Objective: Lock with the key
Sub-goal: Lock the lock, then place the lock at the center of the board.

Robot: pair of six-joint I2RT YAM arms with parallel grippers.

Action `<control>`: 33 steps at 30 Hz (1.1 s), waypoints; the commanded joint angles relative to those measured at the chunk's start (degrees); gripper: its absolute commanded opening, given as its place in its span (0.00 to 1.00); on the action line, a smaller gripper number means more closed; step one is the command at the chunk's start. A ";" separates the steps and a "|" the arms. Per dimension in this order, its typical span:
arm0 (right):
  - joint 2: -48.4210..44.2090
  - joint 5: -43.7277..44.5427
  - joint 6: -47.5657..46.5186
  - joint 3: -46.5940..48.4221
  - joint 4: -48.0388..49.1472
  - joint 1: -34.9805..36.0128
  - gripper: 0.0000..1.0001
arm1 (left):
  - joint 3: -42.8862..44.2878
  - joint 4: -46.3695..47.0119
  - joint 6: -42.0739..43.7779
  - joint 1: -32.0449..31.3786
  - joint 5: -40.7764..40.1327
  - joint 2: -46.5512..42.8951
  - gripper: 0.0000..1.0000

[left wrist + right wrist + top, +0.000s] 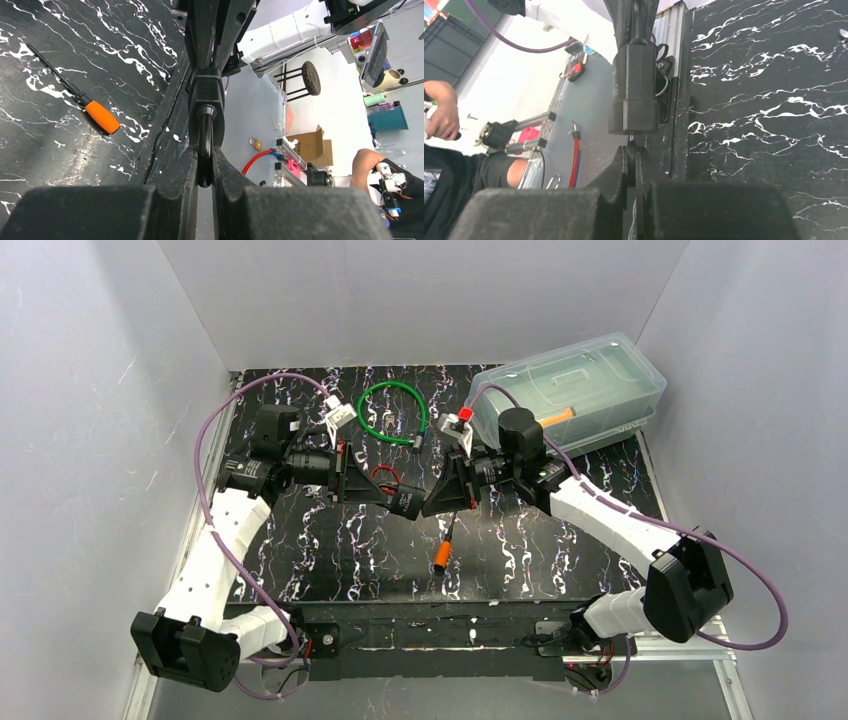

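The padlock (634, 90) hangs in mid-air over the table (300, 560), between the arms. The left gripper (205, 167) is clenched on its shackle (204, 135). The right gripper (631, 157) is pinched shut on the thin key (630, 136) entering the body's opposite end. Key and lock share one long axis, so the turn should run about it

I have my left arm (215, 540) rising from its base at the left, bent at the elbow and reaching rightwards, high and level. Its left gripper (388, 495) is clamped on the padlock (405, 502) by the shackle. My right arm (600, 515) mirrors it from the other side, with the forearm sloping in towards the centre. The right gripper (447, 502) meets the left one nearly tip to tip, its fingers (621, 165) pressed together on the key (630, 136).
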 commanded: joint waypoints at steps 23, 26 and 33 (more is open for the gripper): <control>-8.21 -3.09 -8.97 -2.86 -12.74 -8.94 0.01 | 8.21 -27.28 36.09 8.77 -11.11 6.52 0.00; -8.34 -2.90 -8.36 -3.58 -12.03 -8.94 0.01 | 4.92 -28.75 38.33 5.58 -14.27 8.28 0.00; -8.90 -2.14 -8.65 -4.06 -12.22 -8.94 0.01 | 0.00 -29.74 40.35 -2.81 -17.01 17.25 0.00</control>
